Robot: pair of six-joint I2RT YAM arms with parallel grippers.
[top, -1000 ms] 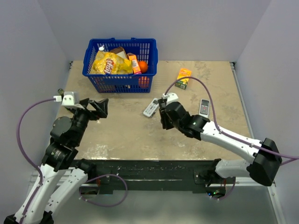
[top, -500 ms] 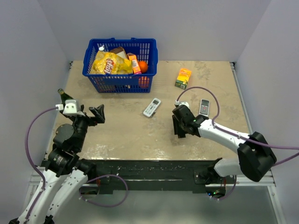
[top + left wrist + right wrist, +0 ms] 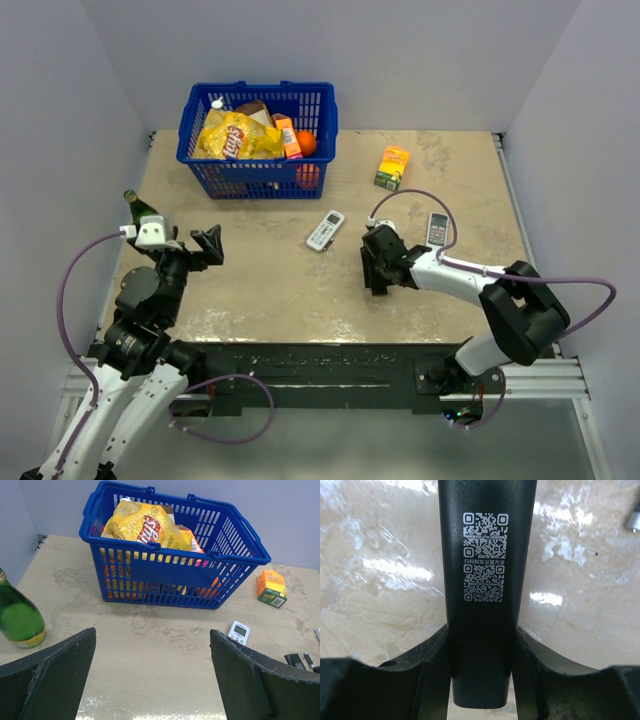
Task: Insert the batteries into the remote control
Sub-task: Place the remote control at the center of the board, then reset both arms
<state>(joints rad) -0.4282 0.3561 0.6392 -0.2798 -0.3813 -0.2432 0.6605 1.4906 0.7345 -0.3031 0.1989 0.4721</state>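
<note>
Right wrist, right fingers (image 3: 432, 680) pinching matte remote control (image 3: 487, 540) (QR-printed), left fingers (image 3: 50, 680) spread.

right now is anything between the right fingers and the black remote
Nothing visible stands between them. The remote control sits in the right gripper, with the fingers closed against its two long sides and its QR-code face toward the wrist camera. Behind it is only the table.
</note>
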